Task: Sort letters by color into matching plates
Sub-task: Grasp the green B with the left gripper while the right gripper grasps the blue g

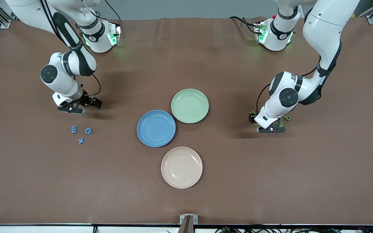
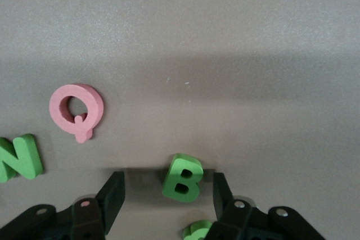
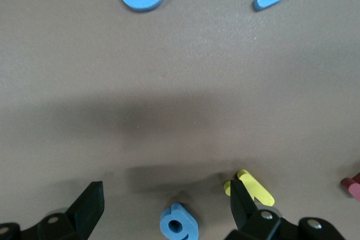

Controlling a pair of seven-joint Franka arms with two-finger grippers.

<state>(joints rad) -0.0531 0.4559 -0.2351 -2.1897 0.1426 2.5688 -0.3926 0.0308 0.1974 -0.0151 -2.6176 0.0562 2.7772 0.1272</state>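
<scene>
The blue plate [image 1: 156, 128] and the pale green plate [image 1: 189, 105] lie side by side mid-table, both bare. My left gripper [image 2: 167, 192] is low over the table at the left arm's end [image 1: 271, 130], open, with a green B [image 2: 183, 178] lying between its fingers [image 2: 112, 195] and touching neither. A green N [image 2: 19, 158] and another green letter [image 2: 197, 231] lie close by. My right gripper [image 3: 166, 203] hangs open at the right arm's end [image 1: 73, 110], over a blue letter [image 3: 179, 224]. Three blue letters [image 1: 73, 129] [image 1: 88, 130] [image 1: 81, 140] lie nearer the front camera.
A beige plate [image 1: 181, 167] sits nearer the front camera than the other two plates. A pink Q [image 2: 76, 109] lies near the green letters. A yellow letter [image 3: 256, 189] sits against one right finger, and a red piece [image 3: 353, 186] lies beside it.
</scene>
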